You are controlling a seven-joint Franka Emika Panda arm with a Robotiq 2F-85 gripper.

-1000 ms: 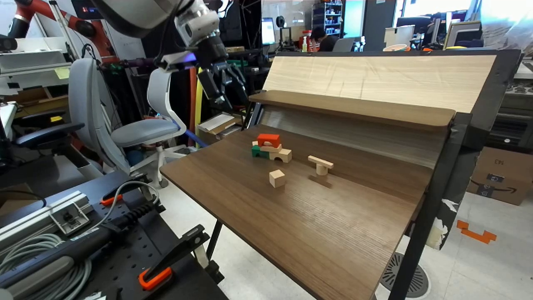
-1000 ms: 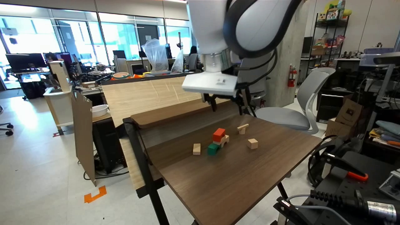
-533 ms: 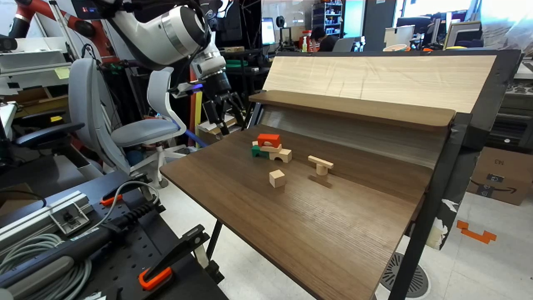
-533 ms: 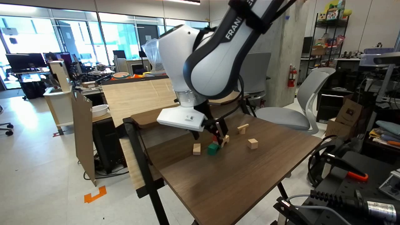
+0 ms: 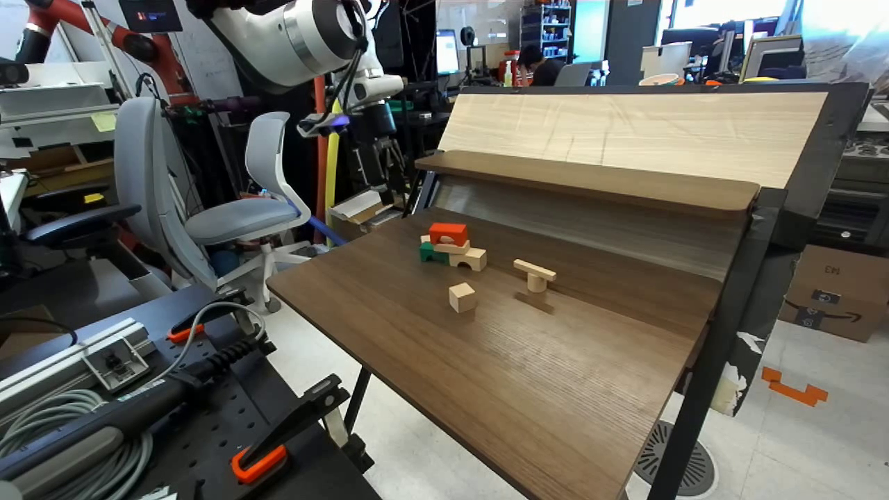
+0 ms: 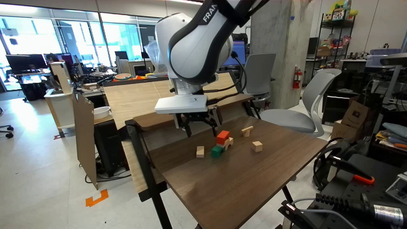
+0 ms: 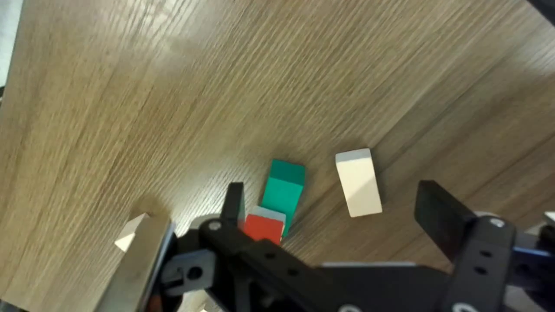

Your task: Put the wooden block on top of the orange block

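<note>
1. Since the earlier frame the hand [image 6: 202, 132] had risen in both exterior views and turned, and the orange block [image 6: 223, 137], partly covered by it before, had come into full sight; the blocks had stayed where they were.
2. The hand was released, its fingers [image 7: 440, 216] spread well apart, above the worktop [image 6: 241, 178].
3. Nearest in the way was the stack [image 6: 225, 145]: a green block [image 6: 217, 152] and a wooden arch [image 5: 472, 257] at its foot, a flat wooden piece [image 5: 453, 248] over them, the orange block on top. In the wrist view the hand hid part of the orange block.
4. Away from the stack, a wooden cube [image 5: 462, 297] stood alone, and a wooden bar [image 5: 535, 270] rested across an upright wooden cylinder [image 5: 537, 284]. A raised ledge [image 5: 590, 180] ran along one side of the worktop.
5. The wooden block [image 7: 360, 186] lay flat on the worktop, near the green block but apart from it; in the wrist view it showed between the fingers.
6. Its long axis ran steeply up that view, leaning a little left at the top, roughly crosswise to a line from finger to finger.
</note>
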